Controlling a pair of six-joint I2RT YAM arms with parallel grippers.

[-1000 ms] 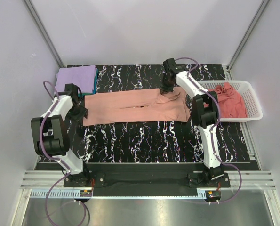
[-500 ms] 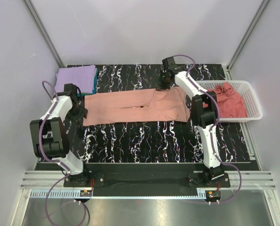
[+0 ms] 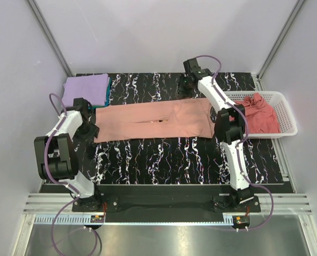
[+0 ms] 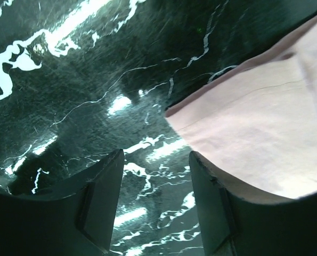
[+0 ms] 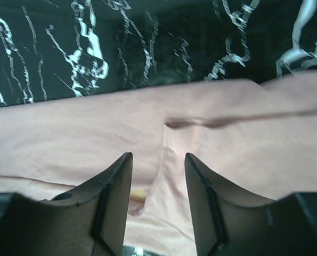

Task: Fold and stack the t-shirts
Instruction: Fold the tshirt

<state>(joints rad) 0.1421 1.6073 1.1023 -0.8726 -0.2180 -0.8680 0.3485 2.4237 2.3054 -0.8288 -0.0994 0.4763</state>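
Salmon-pink cloth t-shirt (image 3: 147, 121) lies flat in the middle of the black, white-veined marble-look desk (image 3: 163, 160). It is a long strip running 9 to 3 o'clock, and its long sides look folded in already. Can't tell which end is the collar.

Left fingers (image 4: 102, 197) are spread with nothing between them, low over bare desk just beside the strip's 9 o'clock corner. Right fingers (image 5: 115, 186) are spread too. They hover over the strip's far edge toward 1 o'clock and pinch nothing; a short crease shows in the cloth ahead of them.

Folded lavender-purple t-shirt (image 3: 85, 88) sits at 10 o'clock on a teal t-shirt (image 3: 108, 90) that shows only an edge. That's your stack. Darker rose-pink t-shirt (image 3: 260, 114) is crumpled in the white plastic lattice basket (image 3: 287, 114) at 3 o'clock, not folded yet.

Step in hand, my read: you're between folds on the salmon one, with the width fold done and the length fold not yet made.

Next you need a pinch on both corners of one short end, then carry that end over to the other with the edges lined up. Left fingers are off the cloth, so shift them toward 3 o'clock and go down to the desk to catch all layers. Grab only the top layer and the side fold likely flops open.
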